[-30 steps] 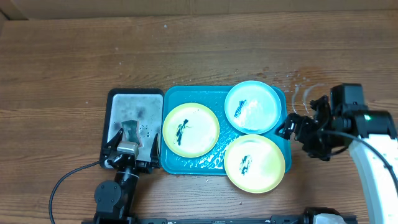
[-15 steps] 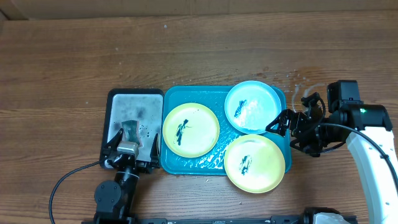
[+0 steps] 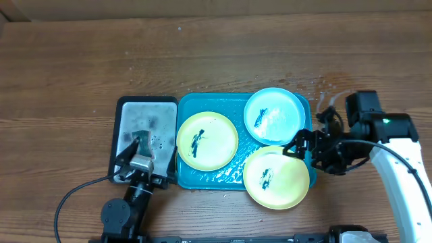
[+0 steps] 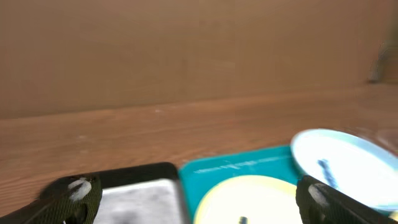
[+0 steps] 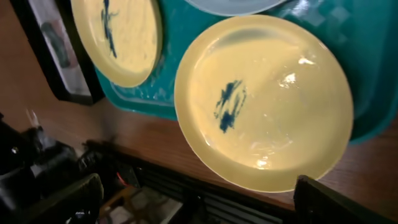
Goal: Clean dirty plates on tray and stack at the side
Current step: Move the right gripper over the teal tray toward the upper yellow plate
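Observation:
The teal tray (image 3: 217, 178) holds three plates, each with a dark smear: a yellow-green one (image 3: 206, 140) on the left, a light blue one (image 3: 273, 115) at the back right, and a yellow-green one (image 3: 276, 177) at the front right that overhangs the tray's front rim. My right gripper (image 3: 300, 144) is open and empty above the tray's right side, between the blue plate and the front yellow-green plate (image 5: 267, 99). Its fingers (image 5: 199, 208) are spread wide. My left gripper (image 3: 143, 150) (image 4: 196, 205) is open and empty over the small grey tray.
A black-rimmed grey tray (image 3: 145, 108) lies against the teal tray's left side, with a dark greenish lump (image 3: 140, 140) in it. Water drops (image 3: 322, 88) lie on the wooden table to the right of the teal tray. A cable (image 3: 67, 199) runs at the front left.
My right gripper has moved left, from beside the tray's right edge to over its right side. My left gripper has shifted slightly over the grey tray. The plates have not moved.

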You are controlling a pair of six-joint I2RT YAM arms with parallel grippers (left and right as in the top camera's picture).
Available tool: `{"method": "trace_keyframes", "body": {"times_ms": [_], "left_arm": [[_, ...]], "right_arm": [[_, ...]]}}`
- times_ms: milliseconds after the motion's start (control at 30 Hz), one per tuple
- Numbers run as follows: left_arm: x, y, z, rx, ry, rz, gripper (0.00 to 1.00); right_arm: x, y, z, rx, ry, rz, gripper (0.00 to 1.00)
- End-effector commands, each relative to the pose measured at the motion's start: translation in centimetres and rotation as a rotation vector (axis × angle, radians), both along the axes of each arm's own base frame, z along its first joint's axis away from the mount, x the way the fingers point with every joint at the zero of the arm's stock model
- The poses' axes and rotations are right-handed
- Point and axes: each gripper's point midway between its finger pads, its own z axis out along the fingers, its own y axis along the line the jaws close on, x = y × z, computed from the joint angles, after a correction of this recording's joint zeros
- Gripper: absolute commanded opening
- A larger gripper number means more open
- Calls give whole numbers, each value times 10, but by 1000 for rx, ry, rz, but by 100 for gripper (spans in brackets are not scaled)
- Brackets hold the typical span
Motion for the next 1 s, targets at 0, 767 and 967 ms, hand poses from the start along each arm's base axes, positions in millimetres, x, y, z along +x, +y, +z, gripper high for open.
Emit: {"method": "trace_keyframes", "body": {"times_ms": [0,767,967], "left_arm": [[-7,-15,4,-59,41,-96,100],[79,-10,74,33,871,-8,100],[87,-17,43,25,986,-36,100]], "right_arm": [[-1,22,12,12,-92,120,100],[53,146,-51,-167,-288,196,100],[69,167,-43,-78,-357,193,100]]}}
